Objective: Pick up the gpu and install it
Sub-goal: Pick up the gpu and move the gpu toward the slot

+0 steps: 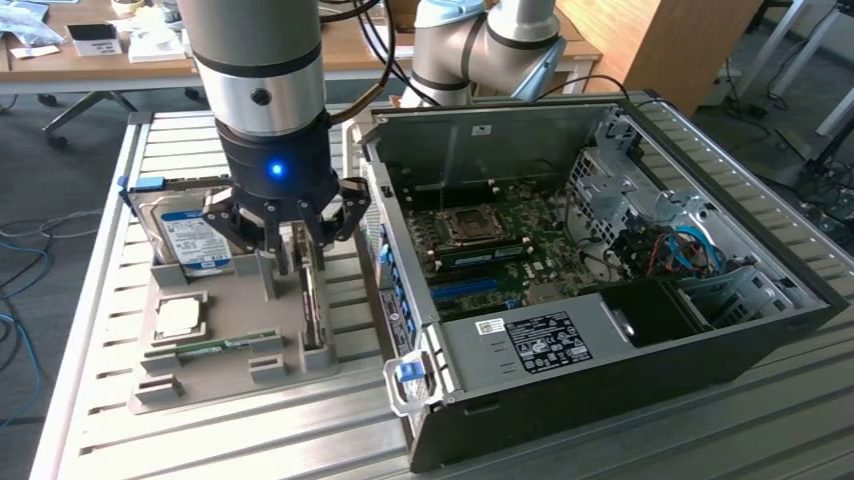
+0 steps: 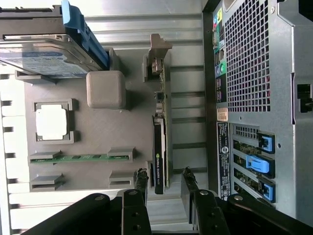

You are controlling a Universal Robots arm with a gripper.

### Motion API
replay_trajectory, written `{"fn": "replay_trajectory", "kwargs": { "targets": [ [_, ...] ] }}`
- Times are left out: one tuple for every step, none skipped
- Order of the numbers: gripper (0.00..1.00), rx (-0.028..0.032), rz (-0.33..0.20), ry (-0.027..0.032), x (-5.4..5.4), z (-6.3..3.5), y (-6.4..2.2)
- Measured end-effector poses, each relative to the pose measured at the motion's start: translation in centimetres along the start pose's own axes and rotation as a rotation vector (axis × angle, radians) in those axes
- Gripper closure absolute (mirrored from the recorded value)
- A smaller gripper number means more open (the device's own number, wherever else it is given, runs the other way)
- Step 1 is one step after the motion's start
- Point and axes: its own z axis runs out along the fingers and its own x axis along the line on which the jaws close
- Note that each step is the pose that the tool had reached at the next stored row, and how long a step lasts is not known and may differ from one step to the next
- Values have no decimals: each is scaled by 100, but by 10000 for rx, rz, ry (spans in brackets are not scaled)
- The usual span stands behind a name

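The pick-up step is in hand, with nothing installed yet. The tool [image 1: 295, 268] hangs low over the grey tray [image 1: 220, 380] on the desk [image 1: 267, 440], its jaws partly open and holding nothing. The gpu [image 2: 160, 147] stands on edge in its tray slot, just beside the open case [image 1: 641, 340]. In the wrist view, a finger sits on either side of the card's end, with gaps showing. A sound grip would likely call for closing squarely on both flat faces, then lifting straight out of the slot.
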Motion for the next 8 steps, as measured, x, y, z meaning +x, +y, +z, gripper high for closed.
{"fn": "replay_trajectory", "kwargs": {
  "targets": [
    [58,0,0,1,0,0,0],
    [58,-1,0,0,0,1,0],
    [58,-3,0,-1,0,1,0],
    [58,-3,0,-1,0,1,0],
    [58,-3,0,-2,0,2,0],
    [58,-6,0,-4,0,8,0],
    [58,-7,0,-4,0,18,0],
    [58,-4,-1,-3,1,30,-1]
  ]
}}
